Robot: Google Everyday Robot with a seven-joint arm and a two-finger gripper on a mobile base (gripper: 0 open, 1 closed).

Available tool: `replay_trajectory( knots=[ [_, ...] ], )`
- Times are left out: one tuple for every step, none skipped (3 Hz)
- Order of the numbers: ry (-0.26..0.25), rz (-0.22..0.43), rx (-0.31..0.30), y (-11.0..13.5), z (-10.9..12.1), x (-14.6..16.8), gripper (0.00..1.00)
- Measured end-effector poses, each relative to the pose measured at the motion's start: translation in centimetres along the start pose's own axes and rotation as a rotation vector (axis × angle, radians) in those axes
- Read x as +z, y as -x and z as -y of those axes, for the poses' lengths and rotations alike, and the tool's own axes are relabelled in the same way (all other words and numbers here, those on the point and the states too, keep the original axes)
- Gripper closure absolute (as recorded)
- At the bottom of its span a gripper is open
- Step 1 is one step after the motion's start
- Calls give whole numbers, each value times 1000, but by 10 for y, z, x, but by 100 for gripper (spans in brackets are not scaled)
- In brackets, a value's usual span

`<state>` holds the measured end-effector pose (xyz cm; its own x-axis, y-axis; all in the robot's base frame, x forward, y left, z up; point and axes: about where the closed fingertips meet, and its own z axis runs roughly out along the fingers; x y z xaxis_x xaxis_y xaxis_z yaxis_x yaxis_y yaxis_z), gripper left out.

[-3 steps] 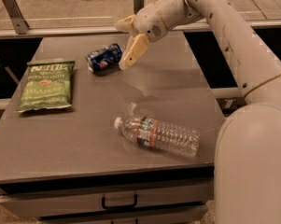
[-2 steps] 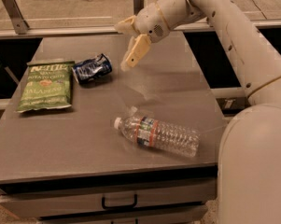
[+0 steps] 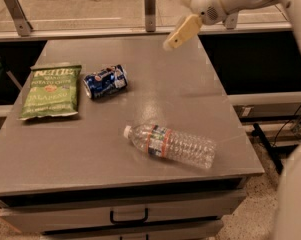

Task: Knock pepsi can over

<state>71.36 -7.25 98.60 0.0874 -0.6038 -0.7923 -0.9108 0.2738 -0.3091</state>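
The pepsi can (image 3: pixel 105 81) is dark blue with a silver top. It lies on its side on the grey table (image 3: pixel 190 99), just right of the green chip bag. My gripper (image 3: pixel 184 15) is in the air over the table's far right part, well to the right of and above the can. Its cream fingers (image 3: pixel 182 32) are spread apart and hold nothing.
A green chip bag (image 3: pixel 51 90) lies flat at the left of the table. A clear water bottle (image 3: pixel 171 145) with an orange-banded label lies on its side at front centre. A rail with metal posts (image 3: pixel 149 3) runs behind the table. A drawer (image 3: pixel 129 215) sits below the front edge.
The can has rolled left and toward the front, ending on its side next to the chip bag. My gripper has pulled up and to the right, away from the can.
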Motion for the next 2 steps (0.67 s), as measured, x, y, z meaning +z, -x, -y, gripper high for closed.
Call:
replay_trajectory(
  knots=[
    [-245, -49, 23, -10, 38, -65, 0],
    [-319, -19, 16, -2, 55, -70, 0]
  ],
)
